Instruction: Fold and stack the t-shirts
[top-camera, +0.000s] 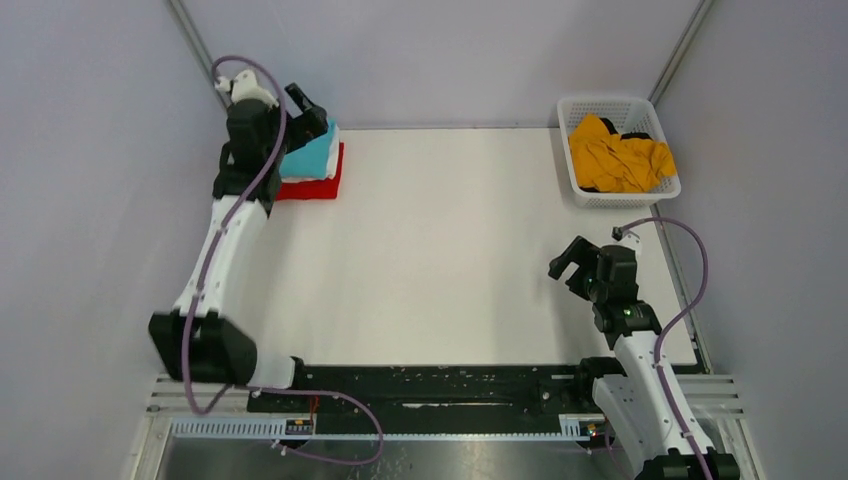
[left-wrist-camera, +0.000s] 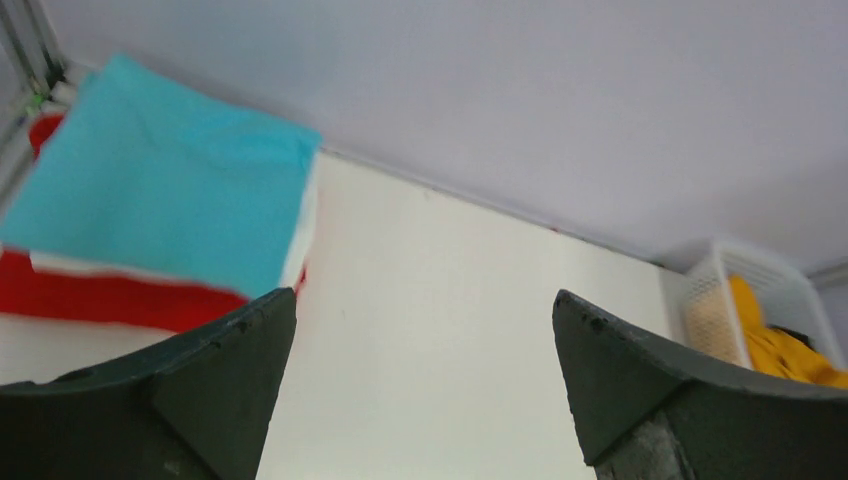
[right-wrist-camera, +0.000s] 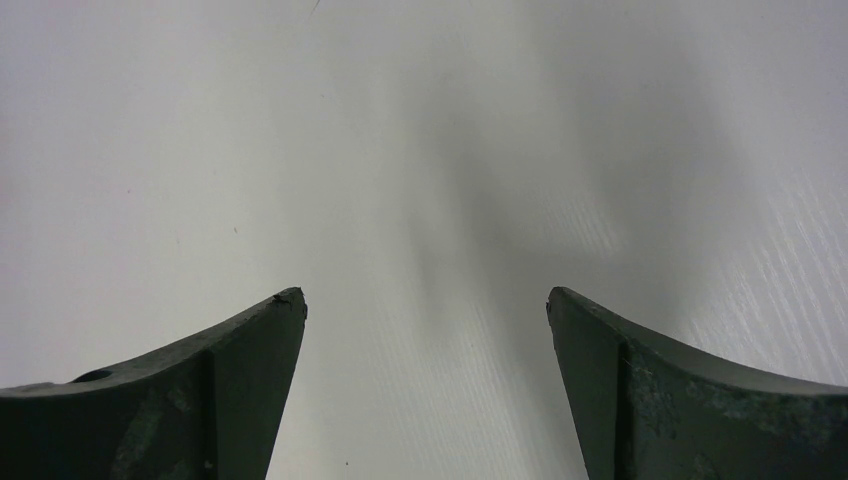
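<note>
White tabletop (top-camera: 450, 250), enclosed by pale walls, is seen bare across its middle. At its far left corner three folded t-shirts are stacked: the turquoise shirt (left-wrist-camera: 160, 190) on top, the white shirt (left-wrist-camera: 303, 230) under it, the red shirt (top-camera: 315, 185) at the bottom. The mustard shirt (top-camera: 615, 155) is left crumpled in the white basket (top-camera: 575, 185) at the far right corner, unfolded.

The left gripper (left-wrist-camera: 422, 300) is moving fast, high over the stack's area, with its jaws spread wide and nothing between them. The right gripper (right-wrist-camera: 425, 295) hovers over bare table on the right, equally wide and empty.

The stack is judged to be at risk: a low sweep of the left arm across it could drag the turquoise layer askew or pull a fold open. The corner wall and frame post close by leave little room for a detour.

At the basket, the lattice wall stands between the right gripper and the mustard cloth. The basket could be snagged or lifted along with the cloth if too deep a pinch is taken. Something dark is also glimpsed in the basket, but it cannot be identified.
</note>
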